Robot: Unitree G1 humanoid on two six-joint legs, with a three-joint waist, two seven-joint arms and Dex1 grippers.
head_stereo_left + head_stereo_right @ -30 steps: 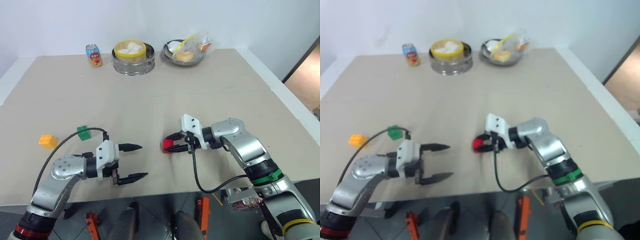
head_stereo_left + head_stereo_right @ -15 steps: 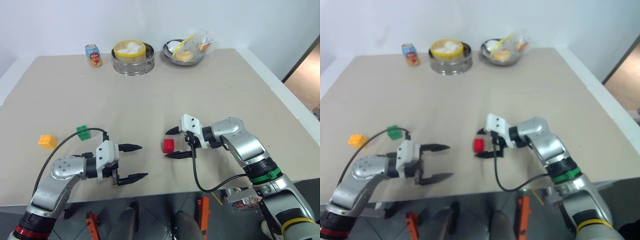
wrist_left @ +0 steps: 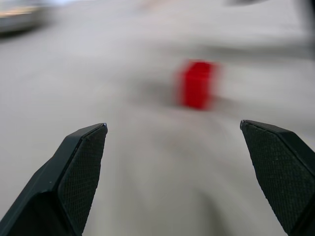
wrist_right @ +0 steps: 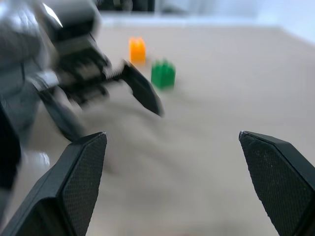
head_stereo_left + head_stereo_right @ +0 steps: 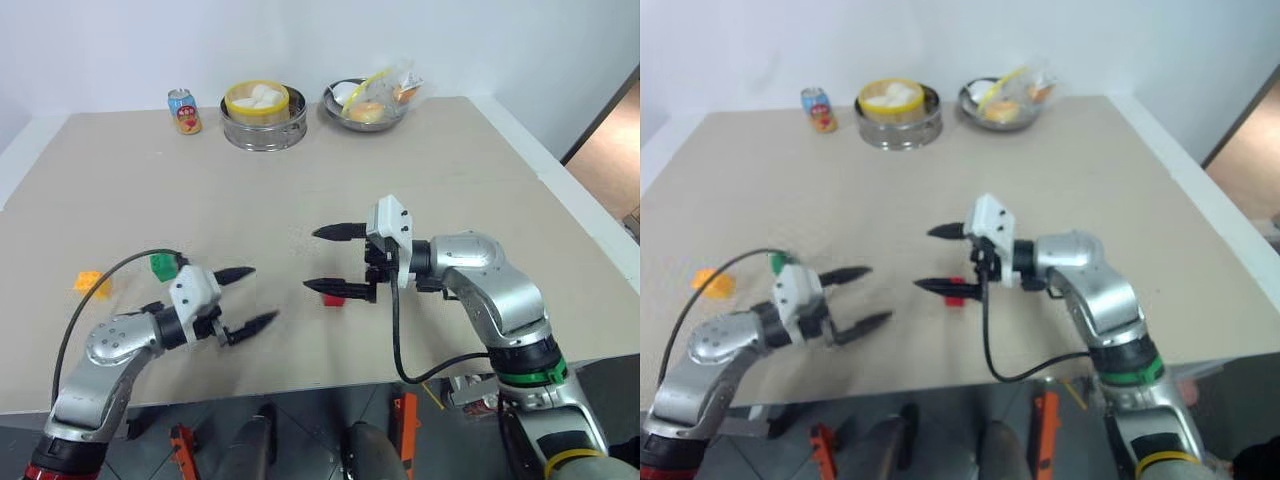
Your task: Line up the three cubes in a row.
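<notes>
The red cube (image 5: pixel 334 299) rests on the table near its middle, partly under the lower finger of my right gripper (image 5: pixel 314 259). That gripper hangs open just above the cube and points left, holding nothing. The green cube (image 5: pixel 161 265) and the yellow-orange cube (image 5: pixel 91 284) lie apart at the table's left side. My left gripper (image 5: pixel 256 297) is open and empty between the green and red cubes, pointing toward the red cube (image 3: pixel 197 83). The right wrist view shows the green cube (image 4: pixel 163 73) and the yellow-orange cube (image 4: pixel 138 49) beyond the left gripper's fingers (image 4: pixel 142 91).
At the table's far edge stand a drink can (image 5: pixel 184 110), a metal steamer with buns (image 5: pixel 264 116) and a metal bowl of food (image 5: pixel 366 105). A black cable loops from my left arm past the green cube. The table's near edge runs just below both arms.
My right gripper opened, left the red cube on the table and rose above it. My left gripper swung leftward and away from me, nearer the green cube.
</notes>
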